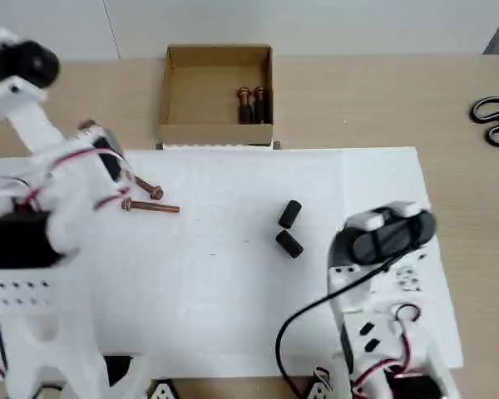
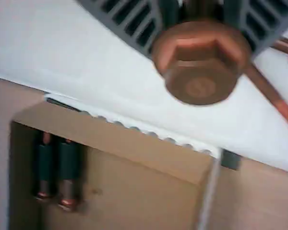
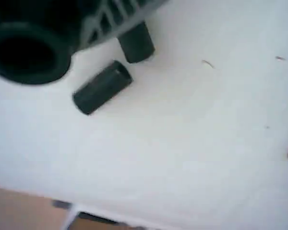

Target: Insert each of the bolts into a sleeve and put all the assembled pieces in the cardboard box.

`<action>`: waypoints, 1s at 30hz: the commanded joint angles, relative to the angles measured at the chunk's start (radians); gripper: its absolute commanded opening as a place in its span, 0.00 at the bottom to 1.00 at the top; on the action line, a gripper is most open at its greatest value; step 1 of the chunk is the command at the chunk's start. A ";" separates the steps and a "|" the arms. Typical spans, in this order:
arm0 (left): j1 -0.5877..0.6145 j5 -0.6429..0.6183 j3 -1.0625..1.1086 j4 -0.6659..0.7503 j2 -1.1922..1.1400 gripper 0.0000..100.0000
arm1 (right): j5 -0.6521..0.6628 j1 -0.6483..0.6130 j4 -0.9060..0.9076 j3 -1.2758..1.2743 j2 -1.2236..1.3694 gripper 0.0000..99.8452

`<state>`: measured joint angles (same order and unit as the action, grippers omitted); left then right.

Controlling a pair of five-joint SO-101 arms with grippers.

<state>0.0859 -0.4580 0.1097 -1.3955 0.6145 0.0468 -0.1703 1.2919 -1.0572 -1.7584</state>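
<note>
Wooden table [image 1: 358, 100] bearing a white sheet [image 1: 216, 299], a pale wall [image 1: 316, 25] behind, scissors [image 1: 495, 120] at the table's edge. One bolt [image 2: 200, 67] is clamped in the left hand [image 2: 197, 14], one sleeve [image 3: 29, 52] in the right hand [image 3: 72, 24]. Two loose bolts [image 1: 150, 206] and two loose sleeves [image 1: 289, 214] are laid on the sheet; two assembled pieces [image 1: 253, 105] are held in the cardboard box [image 1: 216, 133].

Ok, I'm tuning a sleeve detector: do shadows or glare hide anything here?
High view: even light, both loose sleeves stand dark on the white mat. Right wrist view: a faint shadow beside one sleeve. Left wrist view: the cardboard box is dim inside.
</note>
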 commanded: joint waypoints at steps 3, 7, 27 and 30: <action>-0.083 -0.081 0.309 0.209 0.219 0.01 | -0.041 -0.114 -0.137 -0.135 -0.036 0.00; -0.141 -0.133 0.530 0.379 0.367 0.01 | -0.089 -0.193 -0.274 -0.233 -0.030 0.00; -0.493 -0.189 1.147 0.787 1.037 0.01 | -0.083 -0.550 -0.430 -0.400 -0.031 0.00; -0.532 -0.166 1.187 0.786 1.091 0.01 | -0.083 -0.555 -0.432 -0.400 -0.031 0.00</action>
<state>-0.4112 -0.6437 1.2835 -0.6406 1.6502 -0.0299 -0.7135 0.8853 -1.4638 -1.7799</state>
